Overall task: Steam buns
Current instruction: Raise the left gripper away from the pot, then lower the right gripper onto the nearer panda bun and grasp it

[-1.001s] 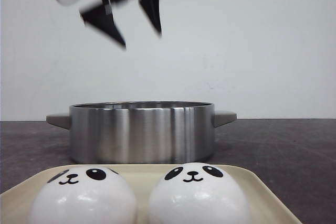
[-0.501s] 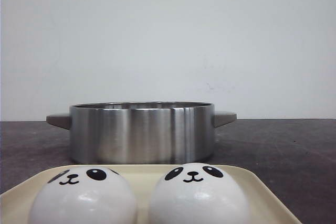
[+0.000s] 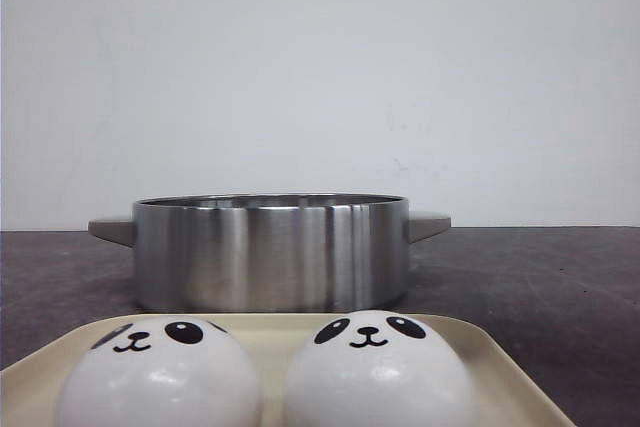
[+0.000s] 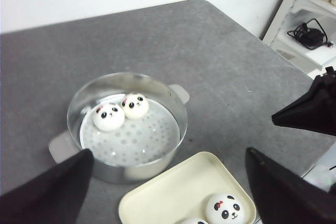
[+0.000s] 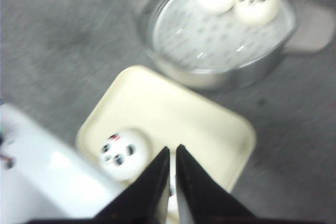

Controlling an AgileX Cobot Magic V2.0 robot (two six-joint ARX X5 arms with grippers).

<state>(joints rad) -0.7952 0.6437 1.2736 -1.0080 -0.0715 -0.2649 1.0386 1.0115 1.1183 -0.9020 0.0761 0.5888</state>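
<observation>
I am looking over a grey worktop [image 3: 560, 277] carrying a steel pot [image 3: 270, 252] with two side handles, which is sitting well in from the worktop's edges. In front of it, towards the near edge, a cream tray [image 3: 490, 357] is lying flat, close to the pot but apart from it.

Inside the pot, on a perforated steamer plate [image 4: 139, 140], two buns [image 4: 108, 117] are sitting side by side against the far wall, touching or nearly so. Two more buns [image 3: 375, 372] are resting on the tray along its near edge, domes up, faces turned towards the front camera. Being round, they are showing no long axis.

My left gripper [image 4: 168, 182] is hanging high over the gap between pot and tray, its fingers [image 4: 47, 192] spread wide with nothing between them. My right gripper [image 5: 171, 153] is held up off to the right of the tray, its fingers [image 5: 152, 182] pressed almost together, pinching nothing.
</observation>
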